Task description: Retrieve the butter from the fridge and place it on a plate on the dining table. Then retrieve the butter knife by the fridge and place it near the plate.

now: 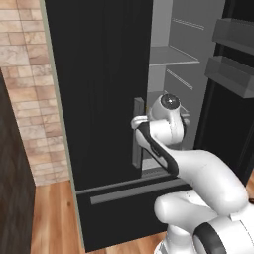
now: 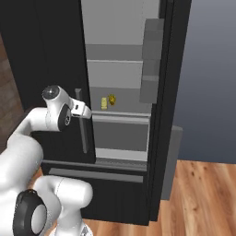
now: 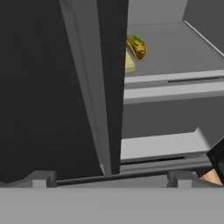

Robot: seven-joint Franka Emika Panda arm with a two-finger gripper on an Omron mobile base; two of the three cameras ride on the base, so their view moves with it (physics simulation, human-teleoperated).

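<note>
The black fridge (image 1: pixel 99 99) (image 2: pixel 41 46) has its left door shut and its right door swung open. The pale-yellow butter (image 2: pixel 104 103) lies on a grey inner shelf, beside a golden-brown lump (image 2: pixel 111 99). In the hand view the left door's edge half hides the butter (image 3: pixel 130 64). My gripper (image 3: pixel 111 179) is open, close in front of the left door's grey bar handle (image 1: pixel 138 131) and well short of the butter. In the right base view the gripper (image 2: pixel 86 112) sits at that handle. The plate, dining table and butter knife are out of view.
The open right door (image 2: pixel 177 69) carries grey bins (image 1: pixel 233 74) and stands to my right. The lower drawer (image 1: pixel 124 208) is closed. A brick wall (image 1: pixel 30 99) and a dark cabinet (image 1: pixel 12 173) stand on the left. Wood floor (image 2: pixel 203 193) lies to the right.
</note>
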